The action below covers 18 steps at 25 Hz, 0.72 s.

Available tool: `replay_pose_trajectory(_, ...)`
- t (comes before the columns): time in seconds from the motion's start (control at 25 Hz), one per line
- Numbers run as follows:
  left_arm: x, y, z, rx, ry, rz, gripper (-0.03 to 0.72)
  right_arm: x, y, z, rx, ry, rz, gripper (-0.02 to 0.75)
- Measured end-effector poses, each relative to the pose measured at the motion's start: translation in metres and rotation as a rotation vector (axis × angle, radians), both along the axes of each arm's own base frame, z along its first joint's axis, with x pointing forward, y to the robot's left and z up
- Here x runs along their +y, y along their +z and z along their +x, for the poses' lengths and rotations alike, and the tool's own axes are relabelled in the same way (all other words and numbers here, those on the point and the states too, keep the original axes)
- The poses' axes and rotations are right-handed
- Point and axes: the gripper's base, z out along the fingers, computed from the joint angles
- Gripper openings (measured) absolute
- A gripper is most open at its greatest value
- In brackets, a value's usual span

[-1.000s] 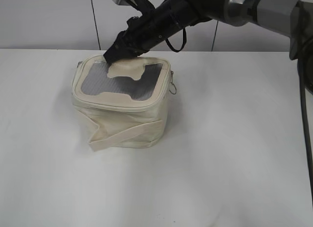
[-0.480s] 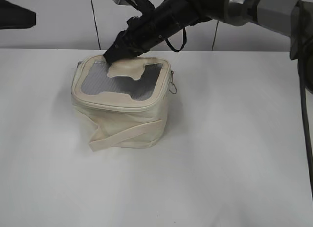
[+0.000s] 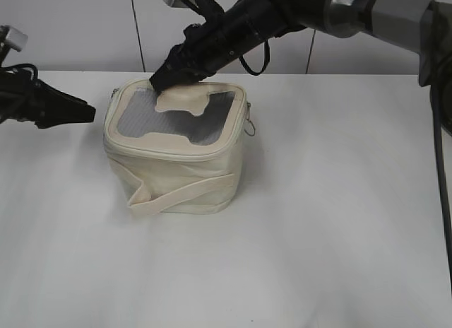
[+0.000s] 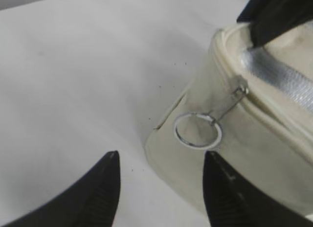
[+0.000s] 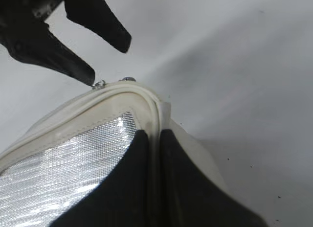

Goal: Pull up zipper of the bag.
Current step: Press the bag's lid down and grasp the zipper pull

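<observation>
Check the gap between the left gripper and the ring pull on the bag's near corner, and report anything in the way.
Nothing visible blocks it. In the left wrist view the left gripper is open, and its fingertips sit just below the silver ring pull hanging at the bag's corner. The right gripper clamps the lid's far rim, clear of that path.

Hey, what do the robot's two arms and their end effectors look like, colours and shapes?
Both end effectors are black with tapered, pointed fingers: the left end effector, the right end effector. The right arm has silver-grey links and a looping black cable; the left carries a small white block.
</observation>
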Motion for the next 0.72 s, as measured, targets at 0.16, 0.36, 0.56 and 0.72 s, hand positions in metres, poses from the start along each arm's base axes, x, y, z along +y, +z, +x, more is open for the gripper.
replay_pose_trajectory(0.16, -0.013, -0.018, 0.002, -0.054, -0.081, 0.046, 0.42, 0.0, 0.0, 0.0, 0.0, 0.0, 0.0, 0.043)
replay_pose_trajectory(0.36, -0.034, -0.024, 0.006, -0.138, -0.125, 0.148, 0.417, 0.0, 0.0, 0.0, 0.001, -0.001, 0.0, 0.043)
replay_pose_trajectory(0.56, -0.043, -0.024, 0.01, -0.189, -0.118, 0.188, 0.405, -0.001, 0.0, 0.001, 0.0, -0.002, -0.001, 0.043)
replay_pose_trajectory(0.72, -0.044, -0.022, 0.013, -0.196, -0.074, 0.169, 0.395, -0.001, 0.0, 0.001, 0.0, -0.002, -0.001, 0.041)
